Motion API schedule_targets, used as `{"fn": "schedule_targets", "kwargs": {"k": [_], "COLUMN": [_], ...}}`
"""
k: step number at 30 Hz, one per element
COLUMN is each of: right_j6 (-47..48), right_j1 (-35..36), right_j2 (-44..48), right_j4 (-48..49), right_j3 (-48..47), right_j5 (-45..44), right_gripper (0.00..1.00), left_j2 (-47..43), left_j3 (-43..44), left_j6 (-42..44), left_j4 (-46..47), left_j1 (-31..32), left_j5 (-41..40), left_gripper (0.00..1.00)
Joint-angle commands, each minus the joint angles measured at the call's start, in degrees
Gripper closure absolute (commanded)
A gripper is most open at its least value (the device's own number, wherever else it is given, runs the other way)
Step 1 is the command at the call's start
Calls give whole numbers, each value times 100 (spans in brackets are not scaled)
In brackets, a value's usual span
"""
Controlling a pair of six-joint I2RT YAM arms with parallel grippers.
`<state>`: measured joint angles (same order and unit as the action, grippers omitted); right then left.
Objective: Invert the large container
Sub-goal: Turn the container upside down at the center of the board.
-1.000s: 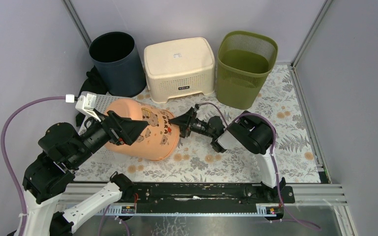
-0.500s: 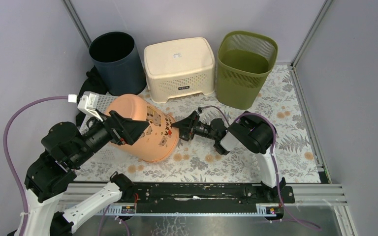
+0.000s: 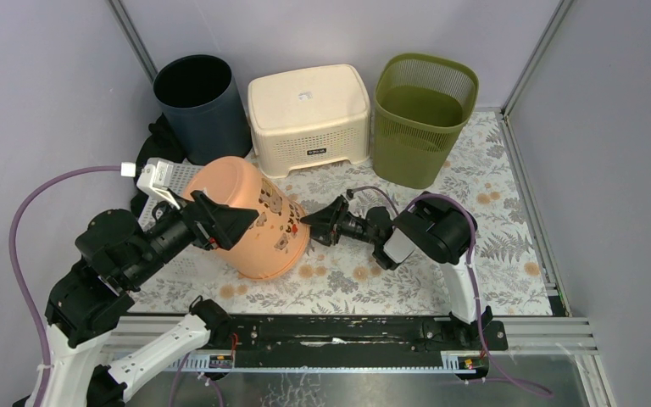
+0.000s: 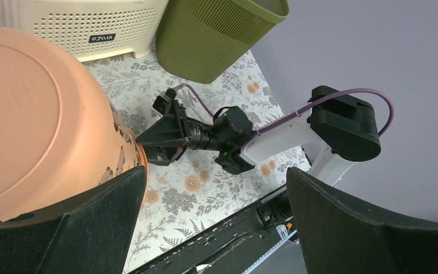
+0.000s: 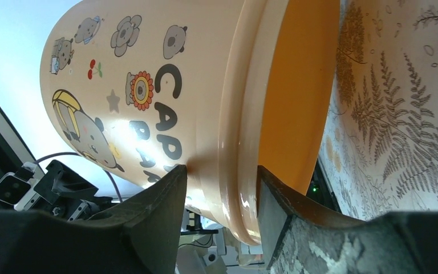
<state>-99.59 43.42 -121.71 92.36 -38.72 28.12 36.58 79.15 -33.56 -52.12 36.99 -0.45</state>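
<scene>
your right pincer [image 5: 221, 171] is clamped across the rim of the peach bucket [image 3: 263, 242], one finger on the printed outer wall and the other inside the mouth. your left pincer [image 3: 225, 222] is spread wide and grasps nothing. it reaches over the bucket's flat base, with one finger close against it, though i can't tell whether it touches.

the bucket sits on the flowered mat [image 3: 475, 246] between your two arms, left of centre. it is tilted, with the base raised toward the rear left and the mouth facing down and toward the right arm. its lower rim looks to be resting on the mat.

by my reading you are partway through the tip-over: the bucket is past lying on its side but not yet flat on its mouth. the next move calls for lowering the held rim to the mat. let go early enough that the inner finger is not caught under the rim. meanwhile the left pincer can press the base over and steady it.

mind the rear. the dark bin [image 3: 199, 106] and the cream stool [image 3: 309, 110] stand near the raised base, so don't let the bucket swing back. the green basket [image 3: 424, 114] is well apart to the right. your open room is the bare mat in front of the bucket and off to its right, up to the black rail [image 3: 347, 326]. draw the right pincer out that way, low and level.
</scene>
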Motion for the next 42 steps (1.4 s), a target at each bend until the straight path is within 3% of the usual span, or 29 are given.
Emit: {"fn": "schedule_targets", "kwargs": {"k": [1,19,42], "right_j6": [172,258,469], "right_j1": [-81,-252,-555], "right_j2": [-12,-177,-257], "right_j4": [559,552,503], "right_j3": [68,317,846], "right_j5": [106,140,268], "right_gripper": [47,52,38], "left_j2": [-4,40,116], "left_j3": [-49,-105,-393], "left_j6": [16,16,-28], "left_j4": [254,296,456], "left_j1": [10,7,4], "left_j5": [41,61,136], "left_gripper": [0,0,0]}}
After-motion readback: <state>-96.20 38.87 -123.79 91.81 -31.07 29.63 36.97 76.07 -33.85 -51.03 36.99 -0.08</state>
